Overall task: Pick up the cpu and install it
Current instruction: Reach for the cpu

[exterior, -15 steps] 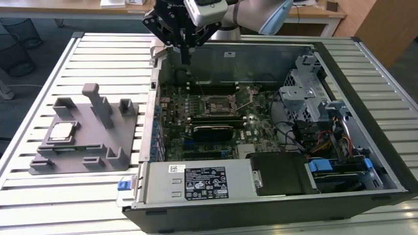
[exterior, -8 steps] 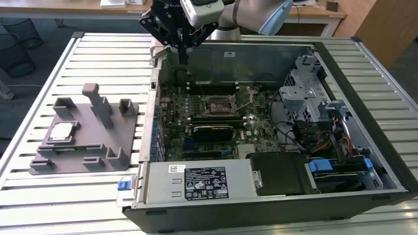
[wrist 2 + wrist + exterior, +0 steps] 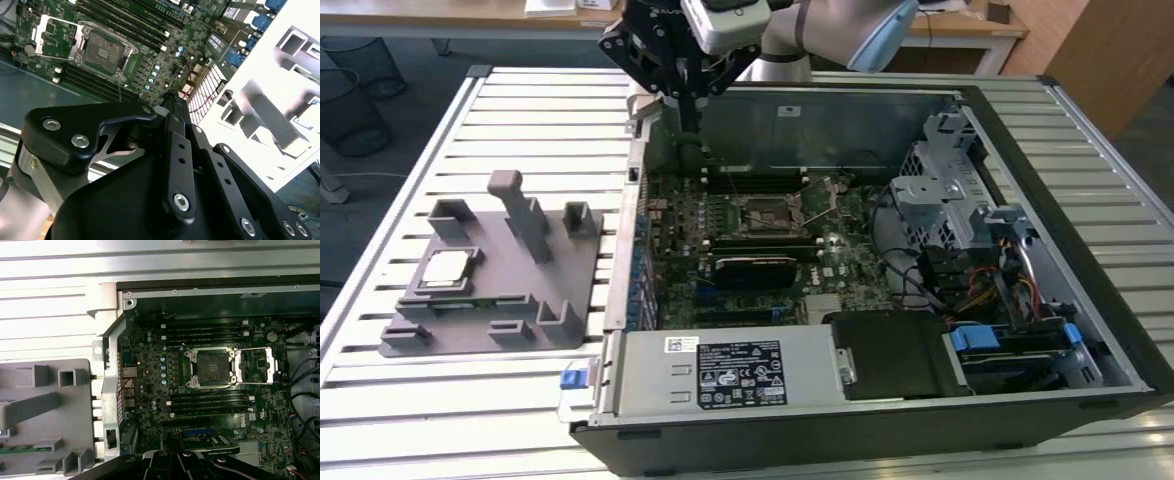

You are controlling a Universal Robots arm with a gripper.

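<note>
The cpu [image 3: 447,268], a small silver square chip, lies in a recess of the grey fixture block [image 3: 494,300] on the exterior view's left. My gripper [image 3: 686,122] hangs above the far left corner of the open computer case [image 3: 854,440], well away from the cpu, with its black fingers [image 3: 172,107] pressed together and nothing between them. The motherboard's socket [image 3: 767,212] is empty, its metal load plate [image 3: 255,365] flipped open. Both wrist views show that socket [image 3: 209,367] [image 3: 105,50] out ahead of the gripper [image 3: 170,455].
The case lies on a slatted white table [image 3: 520,120]. Inside it are memory slots [image 3: 205,332], a power supply [image 3: 727,375], drive cages [image 3: 947,190] and loose cables [image 3: 961,280]. The fixture block has upright posts [image 3: 520,210]. A black bin [image 3: 354,75] stands beyond the table.
</note>
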